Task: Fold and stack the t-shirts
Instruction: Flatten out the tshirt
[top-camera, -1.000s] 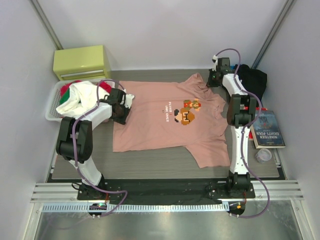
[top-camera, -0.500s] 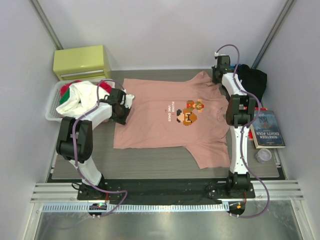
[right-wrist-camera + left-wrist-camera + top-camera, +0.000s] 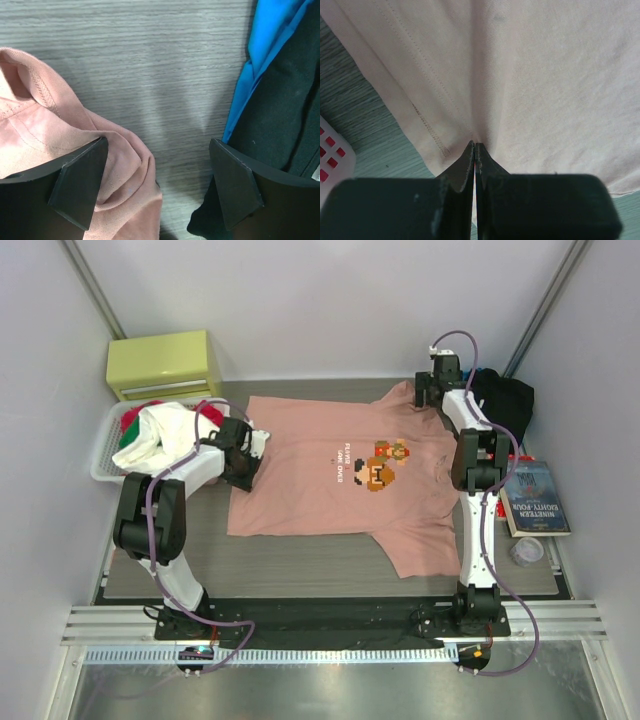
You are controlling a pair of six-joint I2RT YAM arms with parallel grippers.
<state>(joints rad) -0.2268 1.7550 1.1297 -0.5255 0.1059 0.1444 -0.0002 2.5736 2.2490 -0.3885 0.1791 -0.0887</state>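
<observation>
The salmon-pink t-shirt [image 3: 320,485] lies spread flat on the grey table with its print up, collar to the right. My left gripper [image 3: 250,446] [image 3: 475,145] is shut on a pinch of the shirt's cloth [image 3: 545,75] near its stitched hem at the left. My right gripper [image 3: 430,390] [image 3: 159,146] stands open at the far right, above bare table. Its left finger rests over a bunched fold of pink cloth [image 3: 125,172], which is not held. The black t-shirt [image 3: 508,398] [image 3: 287,115] lies crumpled just right of that gripper, with blue cloth [image 3: 260,50] beside it.
A white basket [image 3: 104,462] [image 3: 331,156] with white, red and green clothes stands at the left. Behind it is a yellow-green box [image 3: 163,362]. A book [image 3: 537,498] and a small clear lid [image 3: 526,550] lie at the right edge.
My right gripper has opened and let go of the pink shirt's far right corner, after drawing it slightly back and right. The left gripper has stayed shut on the hem.
</observation>
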